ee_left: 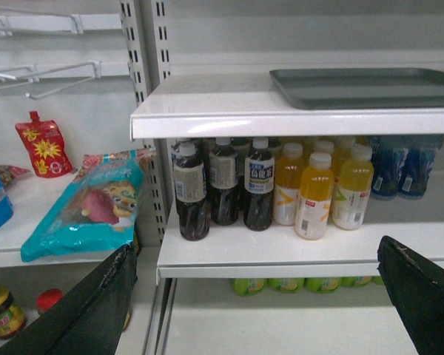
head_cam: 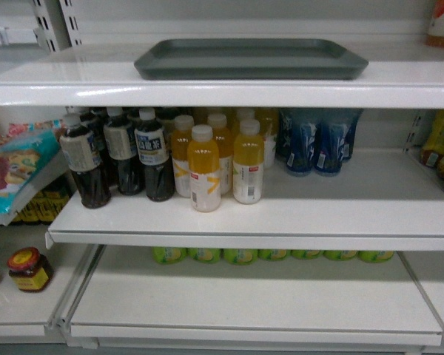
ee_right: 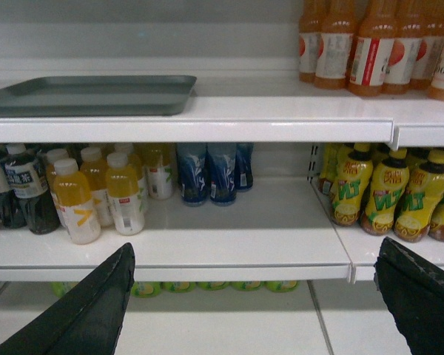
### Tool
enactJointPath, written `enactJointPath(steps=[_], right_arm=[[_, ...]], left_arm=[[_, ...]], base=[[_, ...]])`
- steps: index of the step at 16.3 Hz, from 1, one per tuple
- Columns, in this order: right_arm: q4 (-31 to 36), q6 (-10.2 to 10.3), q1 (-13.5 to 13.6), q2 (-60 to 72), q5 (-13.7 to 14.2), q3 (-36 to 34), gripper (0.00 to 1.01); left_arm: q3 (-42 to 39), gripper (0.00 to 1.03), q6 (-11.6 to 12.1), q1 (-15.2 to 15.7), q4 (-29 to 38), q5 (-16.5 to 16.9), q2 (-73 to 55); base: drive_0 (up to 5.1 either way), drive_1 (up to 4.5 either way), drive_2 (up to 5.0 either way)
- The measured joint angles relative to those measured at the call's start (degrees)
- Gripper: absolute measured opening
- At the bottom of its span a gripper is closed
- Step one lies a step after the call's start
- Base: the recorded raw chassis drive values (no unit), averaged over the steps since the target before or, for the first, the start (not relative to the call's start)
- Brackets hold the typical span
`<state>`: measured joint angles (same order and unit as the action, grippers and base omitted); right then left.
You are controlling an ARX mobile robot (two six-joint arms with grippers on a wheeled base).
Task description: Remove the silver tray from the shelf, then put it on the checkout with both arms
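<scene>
Bottles (head_cam: 205, 177) below; silver tray (head_cam: 250, 58) lies crosswise.

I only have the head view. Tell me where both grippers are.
Observer: Both are below the tray, level with the bottle shelf. The left gripper is open, its fingers spread wide.
Operator: Now the right one.
Observer: The right gripper is open too, facing the blue cans.
Operator: Report what sits right of the tray.
Observer: Orange juice bottles stand on the top shelf, apart from the tray.
</scene>
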<state>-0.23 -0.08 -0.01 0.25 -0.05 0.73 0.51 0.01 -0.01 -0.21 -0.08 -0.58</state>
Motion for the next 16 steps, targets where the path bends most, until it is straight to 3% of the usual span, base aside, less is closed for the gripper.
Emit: enactJointPath(steps=[16], right_arm=[[0.07, 0.04, 0.0, 0.0, 0.04, 0.0, 0.98]], left_arm=[[0.0, 0.98, 0.02, 0.0, 0.04, 0.07, 0.0]], base=[[0.0, 0.0, 0.0]])
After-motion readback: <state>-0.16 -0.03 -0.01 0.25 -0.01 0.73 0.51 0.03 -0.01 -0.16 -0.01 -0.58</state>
